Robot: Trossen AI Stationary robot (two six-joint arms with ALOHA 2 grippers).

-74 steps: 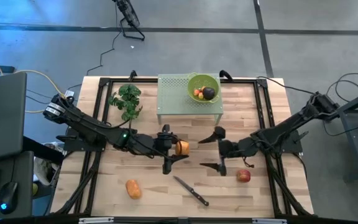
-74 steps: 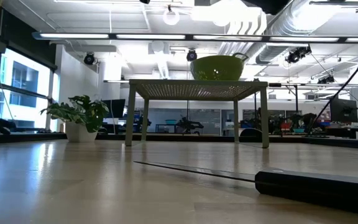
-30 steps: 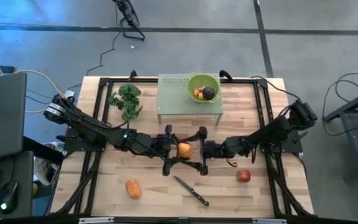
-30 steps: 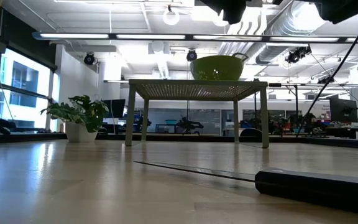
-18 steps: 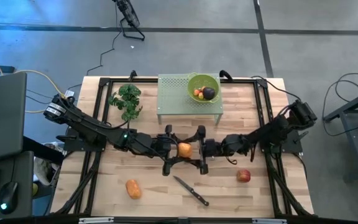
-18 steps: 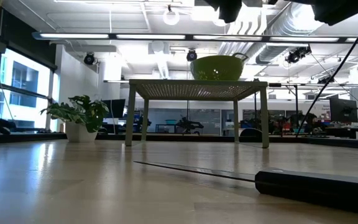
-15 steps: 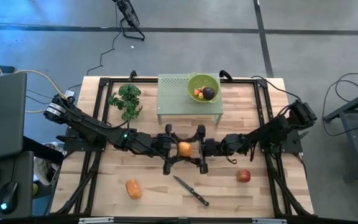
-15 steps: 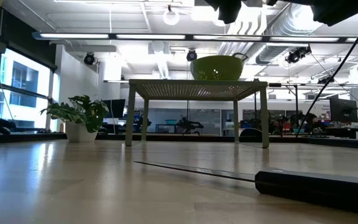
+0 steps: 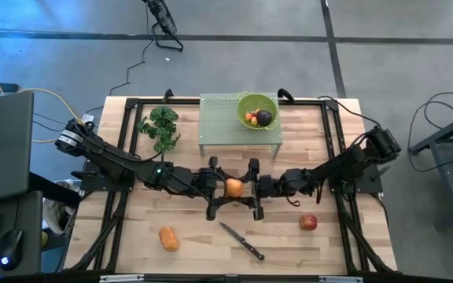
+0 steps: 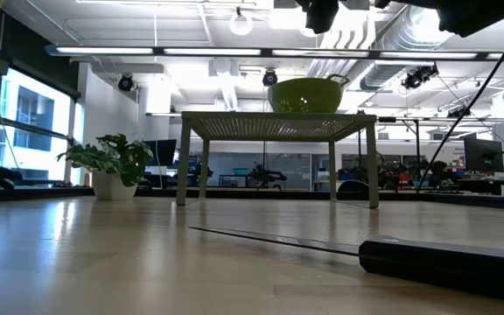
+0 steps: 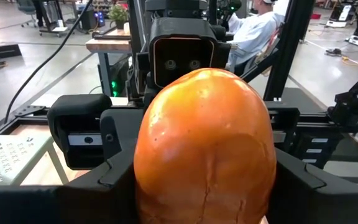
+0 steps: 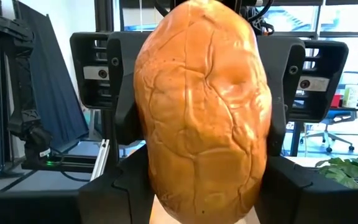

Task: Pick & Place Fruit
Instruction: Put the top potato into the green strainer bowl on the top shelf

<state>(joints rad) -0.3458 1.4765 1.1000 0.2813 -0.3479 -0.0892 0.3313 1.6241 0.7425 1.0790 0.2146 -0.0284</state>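
Note:
An orange oblong fruit [image 9: 232,188] hangs above the middle of the table, between my two grippers. My left gripper [image 9: 224,189] comes from the table's left and is shut on it. My right gripper [image 9: 242,189] comes from the right and is shut on the same fruit; the fruit fills both wrist views [image 11: 204,149] [image 12: 204,118]. A second orange fruit [image 9: 168,238] and a red apple [image 9: 308,222] lie on the table. A green bowl [image 9: 258,101] on a green stand [image 9: 219,126] holds a dark purple fruit [image 9: 264,118] and small red-orange ones [image 9: 250,118]. My left gripper pinches the orange fruit's near and far sides [image 11: 143,186] between its two fingers, at the fruit's left part. The fingers reach in level from the table's left. The fruit is lifted clear of the table. My right gripper pinches the same fruit's near and far sides [image 12: 151,186] between its two fingers, at the fruit's right part. Its fingers reach in about level from the table's right, opposite the left gripper's.
A black-handled knife [image 9: 242,241] lies near the front edge, its handle [image 10: 444,258] close in the low view. A green leafy bunch [image 9: 160,128] sits at the back left. Black frame rails [image 9: 333,149] run along the table's sides.
My right gripper has drawn its fingers together onto the orange fruit that my left gripper holds up. The fruit has stayed where it was, clear of the table.

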